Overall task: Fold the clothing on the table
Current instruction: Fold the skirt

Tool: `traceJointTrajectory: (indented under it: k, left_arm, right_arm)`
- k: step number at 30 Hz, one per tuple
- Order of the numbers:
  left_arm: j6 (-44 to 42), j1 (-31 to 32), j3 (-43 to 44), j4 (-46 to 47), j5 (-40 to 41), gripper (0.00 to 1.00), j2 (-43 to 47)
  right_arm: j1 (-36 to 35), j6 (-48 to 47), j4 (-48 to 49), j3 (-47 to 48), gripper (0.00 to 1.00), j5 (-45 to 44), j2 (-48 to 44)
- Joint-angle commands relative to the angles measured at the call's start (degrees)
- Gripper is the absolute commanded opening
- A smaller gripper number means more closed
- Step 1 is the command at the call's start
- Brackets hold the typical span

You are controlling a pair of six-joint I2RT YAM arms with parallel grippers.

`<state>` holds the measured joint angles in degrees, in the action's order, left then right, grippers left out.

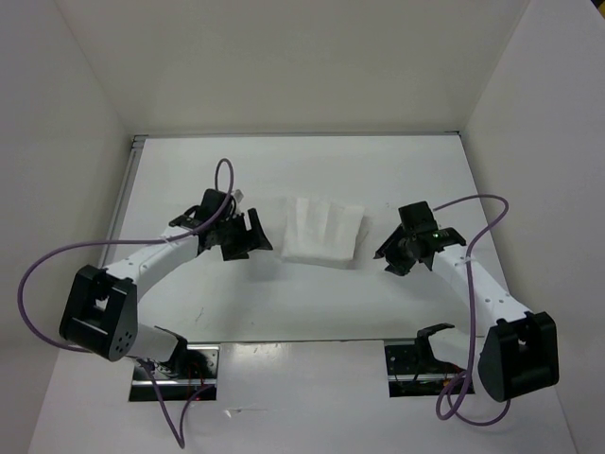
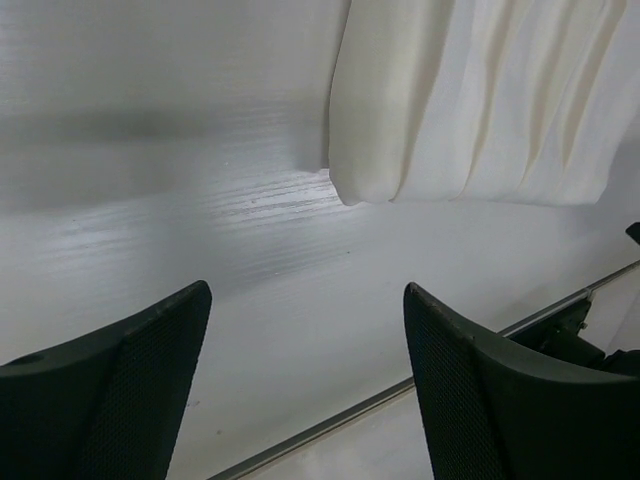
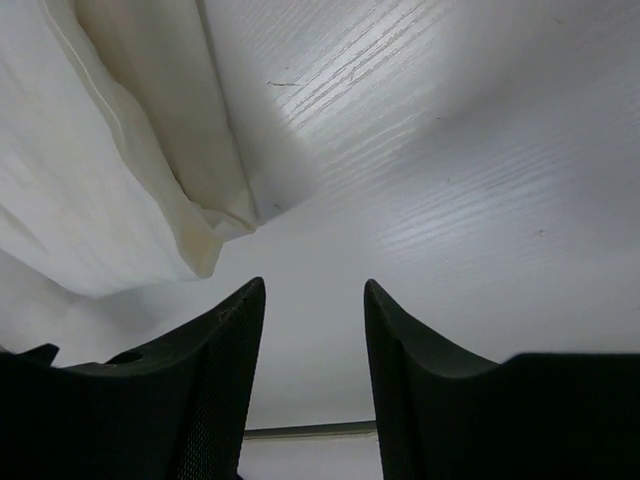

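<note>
A glossy white table [image 1: 284, 307] is being viewed from above, with a thin metal strip [image 1: 126, 194] being shown along its left edge. The clothing [image 1: 321, 232], a white garment gathered into a compact, creased rectangle, is lying flat at about the tabletop's centre, well apart from every corner.

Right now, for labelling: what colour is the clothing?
The clothing is plain white, unpatterned; left wrist view shows it best.

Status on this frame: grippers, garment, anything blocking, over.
Left gripper open, empty. Right gripper open, empty. White garment lies folded on table between them, touching neither. Nothing in the way.
</note>
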<state>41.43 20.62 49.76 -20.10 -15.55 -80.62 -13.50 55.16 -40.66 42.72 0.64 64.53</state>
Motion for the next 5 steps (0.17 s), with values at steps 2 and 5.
traceJointTrajectory:
  k: [2,5]
  left_arm:
    - [1.3,-1.2,-1.1,1.6,0.3,0.85,2.8]
    - [1.8,-1.2,-1.1,1.6,0.3,0.85,3.5]
  right_arm:
    - [0.8,0.7,1.8,0.0,0.50,-1.6,0.4]
    - [0.8,0.7,2.3,0.5,0.51,-1.1,0.9]
